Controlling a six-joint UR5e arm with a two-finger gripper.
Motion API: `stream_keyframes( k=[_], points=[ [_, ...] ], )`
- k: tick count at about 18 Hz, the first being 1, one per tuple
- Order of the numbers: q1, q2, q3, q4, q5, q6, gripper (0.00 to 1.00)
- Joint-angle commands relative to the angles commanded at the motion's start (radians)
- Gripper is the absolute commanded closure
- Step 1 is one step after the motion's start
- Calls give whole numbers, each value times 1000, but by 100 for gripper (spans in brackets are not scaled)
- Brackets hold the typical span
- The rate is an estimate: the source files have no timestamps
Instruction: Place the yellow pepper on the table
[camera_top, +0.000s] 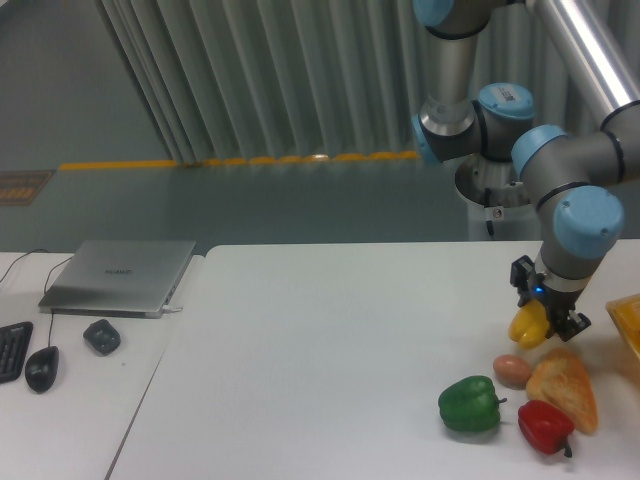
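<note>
The yellow pepper (527, 325) is small, glossy and bright yellow. It sits between the fingers of my gripper (541, 318) at the right side of the white table (320, 350), a little above the surface. The gripper is shut on it and points downward. Just below it lie a brown egg (512, 369) and a piece of toast (566, 388). The pepper's top is hidden by the gripper.
A green pepper (470, 404) and a red pepper (545, 425) lie near the table's front right. An orange-yellow object (628, 322) shows at the right edge. A separate desk at left holds a closed laptop (120, 277), a mouse (42, 368) and a keyboard (12, 350).
</note>
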Motion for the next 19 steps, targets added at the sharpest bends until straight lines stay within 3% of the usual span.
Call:
stream_keyframes(
  k=[1, 9, 10, 14, 17, 19],
  points=[
    [0, -2, 2, 3, 3, 0, 0],
    [2, 9, 55, 2, 2, -2, 0],
    [-2, 14, 67, 20, 2, -3, 0],
    [-2, 41, 87, 236, 3, 2, 0],
    [14, 46, 95, 290, 5, 8, 0],
    [35, 46, 86, 293, 6, 23, 0]
  ],
)
